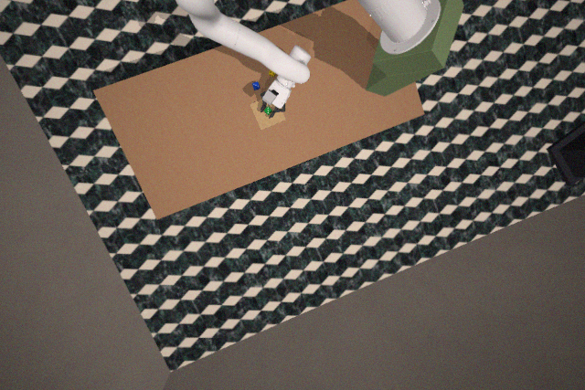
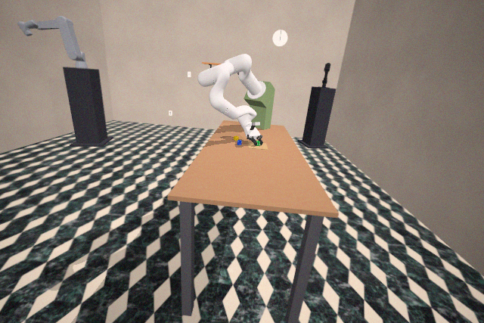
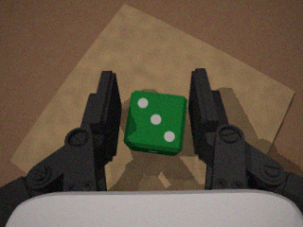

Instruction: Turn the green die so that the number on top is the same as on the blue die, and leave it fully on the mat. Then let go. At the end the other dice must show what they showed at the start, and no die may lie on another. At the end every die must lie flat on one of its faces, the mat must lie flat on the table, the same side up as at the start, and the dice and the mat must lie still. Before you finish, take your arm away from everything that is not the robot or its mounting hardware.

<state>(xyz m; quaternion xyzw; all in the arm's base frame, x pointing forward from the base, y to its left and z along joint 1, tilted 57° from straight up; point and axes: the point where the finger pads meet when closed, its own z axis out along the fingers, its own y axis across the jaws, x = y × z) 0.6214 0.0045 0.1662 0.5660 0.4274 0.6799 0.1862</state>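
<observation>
The green die (image 1: 268, 110) (image 2: 259, 142) (image 3: 155, 121) lies flat on the tan mat (image 1: 270, 123) (image 2: 264, 147) (image 3: 146, 38) with three white pips on the face toward the wrist camera. My gripper (image 3: 153, 88) (image 1: 268, 107) (image 2: 257, 141) is open, low over the mat, with one finger on each side of the die and a small gap on both sides. The blue die (image 1: 256, 85) (image 2: 239, 141) lies on the table just off the mat; its top number is too small to read.
A yellow die (image 1: 271, 73) (image 2: 236, 138) lies on the table (image 1: 188, 150) (image 2: 249, 178) behind the blue one. The arm's green base block (image 1: 415, 59) (image 2: 262, 105) stands at the table's far end. Black pedestals stand on the floor away from the table.
</observation>
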